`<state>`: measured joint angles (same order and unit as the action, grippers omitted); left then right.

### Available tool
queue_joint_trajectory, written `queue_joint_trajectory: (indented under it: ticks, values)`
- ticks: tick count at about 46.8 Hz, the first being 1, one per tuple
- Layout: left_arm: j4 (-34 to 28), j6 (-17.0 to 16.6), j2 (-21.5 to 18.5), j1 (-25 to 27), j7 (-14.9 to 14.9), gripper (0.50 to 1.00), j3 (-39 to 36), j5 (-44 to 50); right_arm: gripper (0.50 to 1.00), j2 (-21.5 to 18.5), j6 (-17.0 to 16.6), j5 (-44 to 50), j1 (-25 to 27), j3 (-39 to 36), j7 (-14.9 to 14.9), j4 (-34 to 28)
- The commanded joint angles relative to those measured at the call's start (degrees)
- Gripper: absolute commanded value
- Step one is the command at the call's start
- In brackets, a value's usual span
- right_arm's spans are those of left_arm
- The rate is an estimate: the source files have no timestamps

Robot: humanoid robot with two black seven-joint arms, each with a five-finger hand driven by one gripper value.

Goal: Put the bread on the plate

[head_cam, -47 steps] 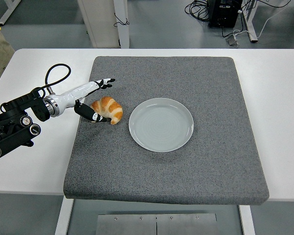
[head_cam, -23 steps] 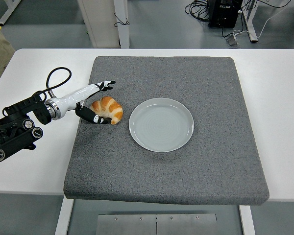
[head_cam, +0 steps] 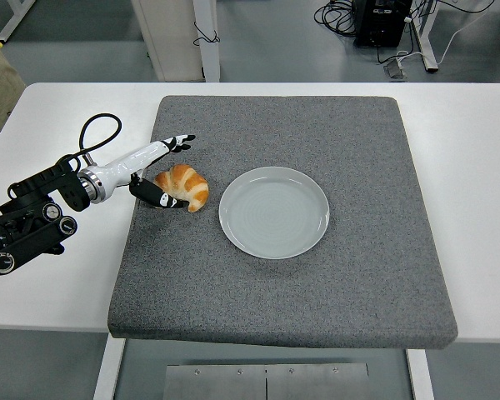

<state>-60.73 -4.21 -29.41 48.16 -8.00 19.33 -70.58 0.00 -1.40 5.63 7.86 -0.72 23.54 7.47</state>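
Grey mat (head_cam: 333, 275) on white table (head_cam: 475, 167) | croissant (head_cam: 185, 185) lies left of empty plate (head_cam: 274, 212) (just apart) | left hand (head_cam: 154, 171) fingers spread around croissant, not closed

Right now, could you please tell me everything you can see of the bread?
The bread is a golden-brown croissant, curved, with ridged segments and a glossy crust. It lies flat on the grey mat, left of the plate and apart from it. The left hand brackets its left side: several fingers reach past its far side, the thumb lies along its near edge, seemingly touching.
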Motion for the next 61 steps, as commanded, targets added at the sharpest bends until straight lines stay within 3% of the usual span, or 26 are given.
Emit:
queue_joint_trajectory:
  ticks: [1, 8, 10, 14, 17, 20, 23, 30, 46, 61]
  values:
    - [0.17, 0.0, 0.23, 0.0, 0.0, 0.933, 0.01, -0.09, 1.0, 0.0, 0.0, 0.0, 0.05, 0.02, 0.02, 0.0]
    - [0.79, -0.53, 0.31, 0.09, -1.58, 0.781, -0.87, 0.0, 1.0, 0.0, 0.0, 0.0, -0.04, 0.02, 0.02, 0.0]
    - [0.87, -0.71, 0.31, 0.0, -2.37, 0.715, -1.22, 0.0, 1.0, 0.0, 0.0, 0.0, 0.05, -0.07, 0.02, 0.0]
    - [0.87, -0.79, 0.31, 0.18, -3.08, 0.683, -1.75, 0.09, 1.0, 0.0, 0.0, 0.0, 0.05, 0.02, 0.02, 0.0]
    - [0.87, -0.79, 0.31, 0.27, -3.16, 0.618, -1.75, 0.18, 1.0, 0.0, 0.0, 0.0, 0.05, 0.02, 0.02, 0.0]
    - [0.87, -0.79, 0.23, 0.44, -3.25, 0.59, -1.84, 0.18, 1.0, 0.0, 0.0, 0.0, -0.04, 0.02, 0.02, 0.0]
    - [0.87, -0.79, 0.14, 0.53, -3.6, 0.506, -1.84, 0.35, 1.0, 0.0, 0.0, 0.0, -0.04, 0.02, 0.02, 0.0]
    - [0.87, -0.71, -0.12, 0.88, -6.24, 0.5, -1.75, 0.88, 1.0, 0.0, 0.0, 0.0, 0.05, 0.02, 0.02, 0.0]
    - [0.7, -0.27, -1.97, 7.03, -6.77, 0.5, -1.4, 6.77, 1.0, 0.0, 0.0, 0.0, 0.05, -0.07, 0.02, 0.0]
    - [-2.11, 3.24, -5.83, 13.88, -8.52, 0.5, -0.61, 11.68, 1.0, 0.0, 0.0, 0.0, -0.04, 0.02, 0.02, 0.0]
